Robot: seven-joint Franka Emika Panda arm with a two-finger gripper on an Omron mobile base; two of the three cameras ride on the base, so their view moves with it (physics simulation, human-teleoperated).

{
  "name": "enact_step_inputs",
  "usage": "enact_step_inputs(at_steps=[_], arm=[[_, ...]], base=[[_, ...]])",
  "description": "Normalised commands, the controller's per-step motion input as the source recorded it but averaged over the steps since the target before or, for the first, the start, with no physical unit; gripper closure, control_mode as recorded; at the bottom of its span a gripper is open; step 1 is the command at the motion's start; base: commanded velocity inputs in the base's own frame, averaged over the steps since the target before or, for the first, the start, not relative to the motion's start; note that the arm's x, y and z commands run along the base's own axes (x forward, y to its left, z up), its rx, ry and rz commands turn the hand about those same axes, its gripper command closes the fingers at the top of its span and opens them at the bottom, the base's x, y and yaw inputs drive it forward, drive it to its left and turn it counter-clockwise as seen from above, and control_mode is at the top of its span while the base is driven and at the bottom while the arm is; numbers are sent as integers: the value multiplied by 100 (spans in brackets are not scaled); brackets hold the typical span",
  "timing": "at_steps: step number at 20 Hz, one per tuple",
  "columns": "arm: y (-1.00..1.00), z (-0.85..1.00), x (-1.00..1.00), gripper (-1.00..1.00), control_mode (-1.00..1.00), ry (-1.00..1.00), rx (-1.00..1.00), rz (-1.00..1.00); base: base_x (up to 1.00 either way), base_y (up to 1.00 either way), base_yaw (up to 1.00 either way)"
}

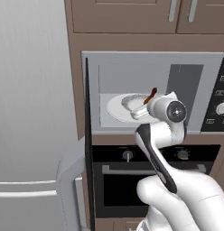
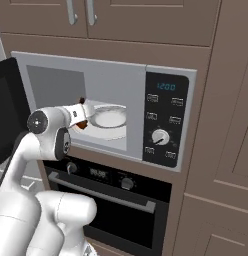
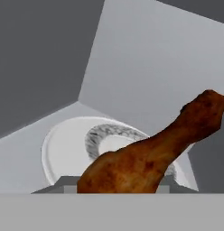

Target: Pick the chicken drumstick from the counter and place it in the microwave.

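Reddish-brown roasted chicken drumstick (image 3: 145, 158), light, stiff, greasy, sitting clamped by bulbous end in hand (image 1: 143, 109), hanging over round white turntable plate (image 3: 64, 144) inside grey-silver microwave (image 2: 111, 75).

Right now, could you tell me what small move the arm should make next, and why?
Probably move a little further in, before lowering and opening. The gripper holds the drumstick inside the open microwave, above the white plate, so a short descent from further in should let it settle there rather than drop.

The microwave (image 2: 103, 75) floor carries 1 round white turntable plate (image 3: 68, 146), lying flat.
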Motion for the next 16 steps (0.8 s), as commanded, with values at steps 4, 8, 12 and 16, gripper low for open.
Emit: enact_step_inputs(at_steps=[4, 8, 12, 16], arm=[[-5, 26, 37, 100, -100, -4, 13, -6], [-7, 29, 33, 100, -100, 5, 18, -1], [-25, 32, 49, 100, -100, 13, 10, 0], [-7, 2, 22, 100, -100, 27, 3, 0]], base=[[0, 0, 0], [0, 0, 0], [0, 0, 0], [0, 0, 0]])
